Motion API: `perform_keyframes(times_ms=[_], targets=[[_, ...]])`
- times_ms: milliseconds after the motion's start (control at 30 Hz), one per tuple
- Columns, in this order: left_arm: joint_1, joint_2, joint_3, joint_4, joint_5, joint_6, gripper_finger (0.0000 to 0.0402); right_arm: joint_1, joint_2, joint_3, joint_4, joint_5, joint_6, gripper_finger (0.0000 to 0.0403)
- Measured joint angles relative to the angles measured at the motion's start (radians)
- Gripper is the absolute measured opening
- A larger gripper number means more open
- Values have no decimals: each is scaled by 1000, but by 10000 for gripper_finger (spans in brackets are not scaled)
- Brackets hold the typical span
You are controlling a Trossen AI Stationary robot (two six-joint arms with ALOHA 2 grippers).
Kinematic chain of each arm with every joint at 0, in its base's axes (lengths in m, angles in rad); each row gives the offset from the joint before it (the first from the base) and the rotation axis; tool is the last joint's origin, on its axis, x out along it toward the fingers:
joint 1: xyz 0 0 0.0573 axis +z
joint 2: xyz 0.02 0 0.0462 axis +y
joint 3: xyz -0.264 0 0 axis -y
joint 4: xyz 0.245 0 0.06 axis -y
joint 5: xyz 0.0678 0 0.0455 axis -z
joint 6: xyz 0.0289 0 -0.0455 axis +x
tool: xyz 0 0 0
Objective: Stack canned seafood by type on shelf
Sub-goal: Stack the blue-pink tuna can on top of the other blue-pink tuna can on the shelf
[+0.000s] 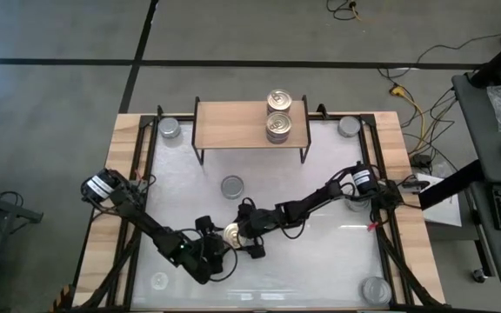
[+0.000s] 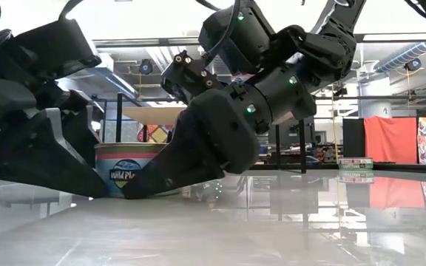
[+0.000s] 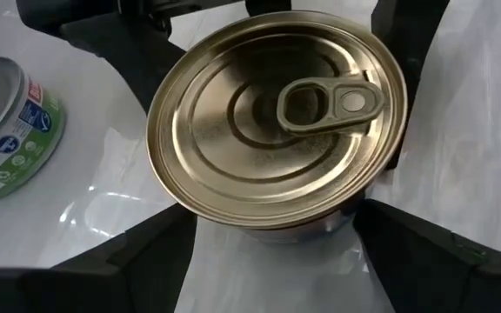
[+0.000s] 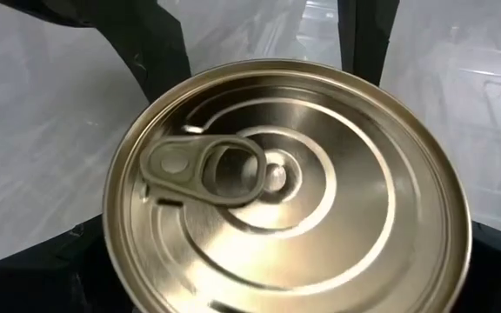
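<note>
My left gripper [image 1: 218, 246] and right gripper [image 1: 243, 236] both straddle one gold-lidded tin [image 3: 277, 122], jaws apart; its teal label reads "Wild Pla…", ribbed lid, ring-pull.

A small light-wood shelf [image 1: 233, 126] on thin black legs stands at the far middle of the table. On its right part are two gold-lidded tins, one [image 1: 279, 101] behind the other [image 1: 277, 126]. A gold-lidded tin [image 3: 277, 122] with a ring pull sits upright on the table near the front centre. Silver-lidded tins lie at the far left [image 1: 170, 129], far right [image 1: 348, 126], centre [image 1: 231, 186] and near right [image 1: 374, 289].
</note>
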Motion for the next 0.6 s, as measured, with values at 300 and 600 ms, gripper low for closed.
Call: perform_keyframes(times_ms=[300, 600], targets=[[24, 3, -14, 72, -48, 43, 300, -5, 1, 10, 24, 16, 32, 400], [34, 2, -10, 65, -19, 57, 300, -2, 1, 13, 8, 24, 28, 399]])
